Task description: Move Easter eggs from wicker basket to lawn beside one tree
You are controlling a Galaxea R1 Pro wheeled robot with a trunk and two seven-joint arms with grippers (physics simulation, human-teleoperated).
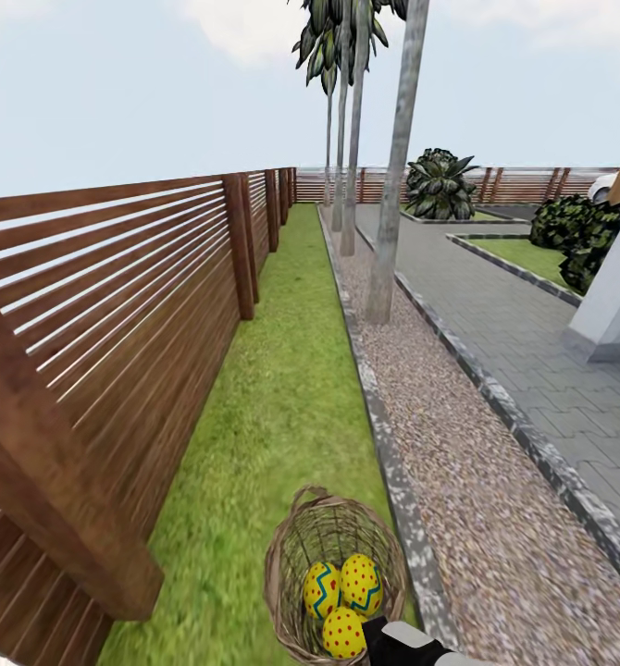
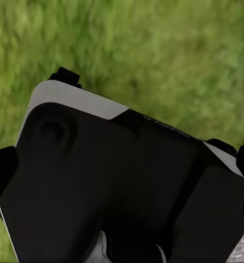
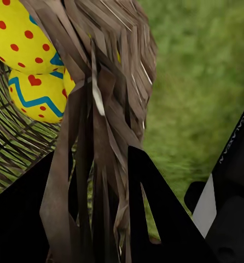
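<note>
Wicker basket point(image 1: 333, 578) is hanging above the lawn point(image 1: 282, 407) right by its stone kerb point(image 1: 384, 444), w/ all three Easter eggs point(image 1: 345, 597) inside. Right gripper point(image 3: 108, 181) is clamping the basket's rim, fingers either side of the weave. Left gripper's hanging over grass; can't tell if it's open. Nearest tree point(image 1: 391, 176) is standing in the gravel strip point(image 1: 458, 481).

I count three Easter eggs point(image 1: 345, 599) in one wicker basket point(image 1: 291, 573), four tall grey palm-like trunks point(image 1: 395, 166) along the gravel strip, two dark leafy shrubs point(image 1: 440, 185), and one slatted wooden fence point(image 1: 116, 305) beside me.
</note>
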